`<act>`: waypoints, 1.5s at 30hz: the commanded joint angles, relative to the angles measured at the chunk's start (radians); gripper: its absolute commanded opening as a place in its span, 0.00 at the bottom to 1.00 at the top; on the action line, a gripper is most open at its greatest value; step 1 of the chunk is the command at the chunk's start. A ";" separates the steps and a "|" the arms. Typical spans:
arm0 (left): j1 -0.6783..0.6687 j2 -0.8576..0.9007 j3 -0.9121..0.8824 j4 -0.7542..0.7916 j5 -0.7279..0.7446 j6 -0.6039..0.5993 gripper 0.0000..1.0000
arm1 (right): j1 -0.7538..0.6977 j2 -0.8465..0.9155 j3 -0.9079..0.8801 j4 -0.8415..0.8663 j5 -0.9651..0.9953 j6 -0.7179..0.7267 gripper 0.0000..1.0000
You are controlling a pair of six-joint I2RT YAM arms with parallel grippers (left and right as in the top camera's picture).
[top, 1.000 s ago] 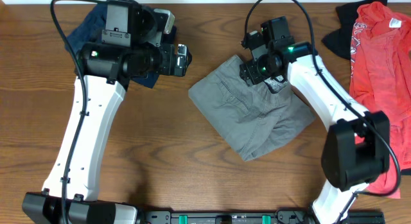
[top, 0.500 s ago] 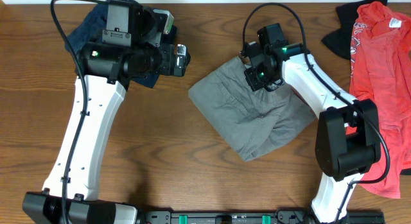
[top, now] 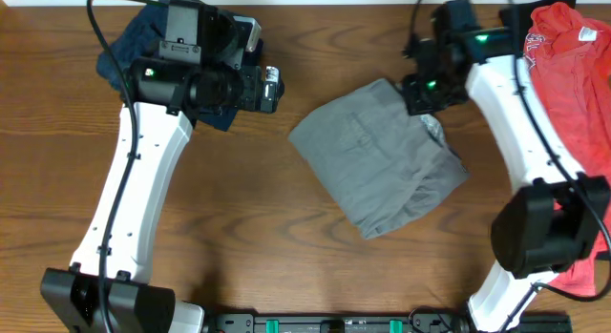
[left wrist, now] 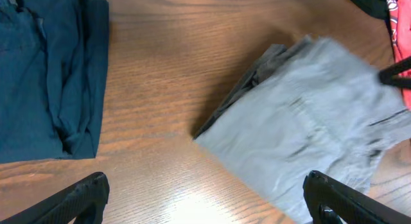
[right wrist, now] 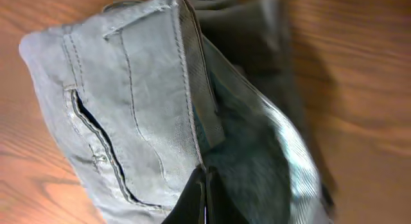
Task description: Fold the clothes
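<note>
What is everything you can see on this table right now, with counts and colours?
grey shorts: one, grey-taupe, folded, table centre
navy garment: one, dark blue, far left corner
red garment: one, red, right edge
black garment: one, black, far right, beside the red one
table: one, brown wood, under everything
left fingers: two, black, spread open above the table
right fingers: two, black, shut on the grey shorts' edge
</note>
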 commanded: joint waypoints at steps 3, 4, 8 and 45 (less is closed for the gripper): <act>0.002 0.026 -0.007 -0.002 -0.012 0.004 0.98 | -0.138 -0.004 -0.008 -0.018 0.004 0.053 0.01; 0.002 0.028 -0.007 -0.003 -0.013 0.011 0.98 | -0.166 -0.001 -0.017 -0.018 0.004 0.058 0.01; 0.002 0.032 -0.007 -0.001 -0.012 0.018 0.98 | -0.230 0.016 -0.100 -0.008 0.003 0.063 0.01; -0.479 0.541 -0.007 0.169 0.063 0.116 0.98 | -0.331 0.027 0.111 -0.085 0.039 0.103 0.99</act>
